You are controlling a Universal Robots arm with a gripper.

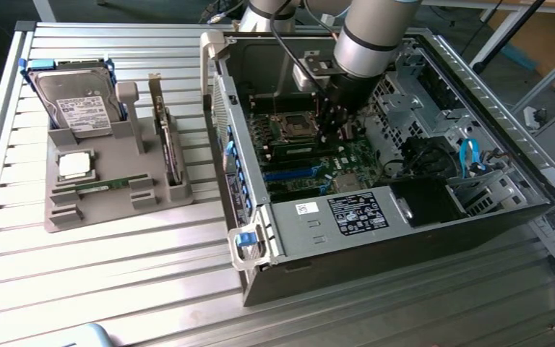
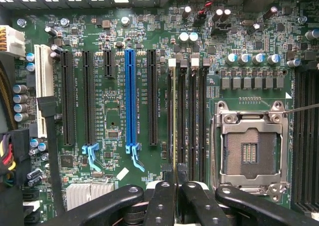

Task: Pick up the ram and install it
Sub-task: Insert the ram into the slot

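My gripper (image 1: pixel 334 131) reaches down into the open computer case (image 1: pixel 287 253), just above the motherboard beside the processor socket (image 1: pixel 290 127). In the wrist view its black fingers (image 2: pixel 160 201) stand close together, and my gripper (image 2: pixel 175 185) is shut on the ram (image 2: pixel 173 121). The ram is a thin green stick seen edge-on, lined up along the first of the black memory slots (image 2: pixel 192 116). Its lower edge is hidden, so I cannot tell how deep it sits in the slot. A second green memory stick (image 1: pixel 104 185) lies in the grey holder (image 1: pixel 113 213) outside the case.
The grey holder also carries a hard drive (image 1: pixel 77 101), a square silver processor chip (image 1: pixel 75 165) and an upright expansion card (image 1: pixel 168 141). On the board, a blue slot (image 2: pixel 130 96) and an empty processor socket (image 2: pixel 249 154) flank the memory slots. Case walls and drive cages surround the arm.
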